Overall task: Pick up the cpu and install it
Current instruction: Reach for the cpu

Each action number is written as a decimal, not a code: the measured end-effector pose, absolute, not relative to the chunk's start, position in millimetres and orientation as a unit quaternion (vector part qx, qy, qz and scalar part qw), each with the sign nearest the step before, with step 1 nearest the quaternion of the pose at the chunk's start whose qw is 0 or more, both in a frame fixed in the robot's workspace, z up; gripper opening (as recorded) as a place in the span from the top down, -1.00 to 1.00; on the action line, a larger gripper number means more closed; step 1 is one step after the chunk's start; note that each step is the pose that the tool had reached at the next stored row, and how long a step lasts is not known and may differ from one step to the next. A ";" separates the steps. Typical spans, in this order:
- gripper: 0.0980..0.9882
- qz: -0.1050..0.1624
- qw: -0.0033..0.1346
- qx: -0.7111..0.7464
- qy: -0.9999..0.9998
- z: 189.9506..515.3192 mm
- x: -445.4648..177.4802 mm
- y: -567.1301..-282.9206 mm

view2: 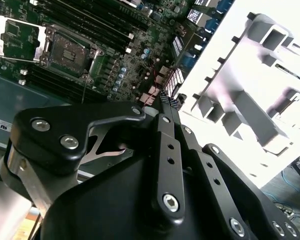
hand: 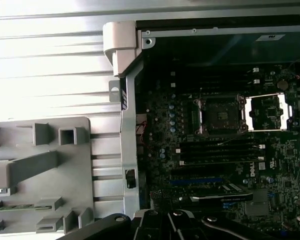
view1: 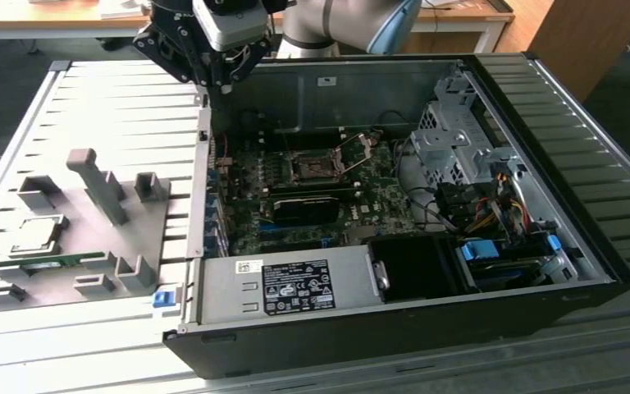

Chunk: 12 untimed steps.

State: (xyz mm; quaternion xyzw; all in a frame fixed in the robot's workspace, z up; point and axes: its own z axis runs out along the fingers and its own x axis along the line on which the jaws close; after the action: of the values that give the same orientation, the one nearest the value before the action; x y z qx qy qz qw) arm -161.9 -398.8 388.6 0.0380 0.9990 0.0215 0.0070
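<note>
The pick-up step is judged to be in hand and not yet done. The cpu (view1: 35, 233) is lying flat in the grey fixture tray (view1: 171, 240) on the bench (view1: 96, 107), at the exterior view's left, well apart from the tool (view1: 223, 75). The tool is being held above the edge of the open computer case (view1: 326, 94). Nothing is seen being gripped, and the tool is shut. The pick-up is judged to call for the tool being carried across to the tray and lowered squarely over the cpu. The socket (hand: 219, 115) is lying uncovered, its hinged frame (hand: 270, 112) swung open. Being counted: one cpu, one socket, one memory stick (view1: 52, 263), one tool.
</note>
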 end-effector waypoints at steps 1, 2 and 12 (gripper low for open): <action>0.98 0.021 0.007 0.038 0.999 388.5 -162.6 -398.8; 0.98 0.021 0.007 0.038 0.999 388.4 -163.3 -398.8; 0.98 0.021 0.004 0.038 0.999 387.2 -169.4 -398.8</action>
State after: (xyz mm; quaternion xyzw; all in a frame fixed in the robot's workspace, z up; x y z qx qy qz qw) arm -169.4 -398.8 387.2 0.0381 0.9990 0.0214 0.0045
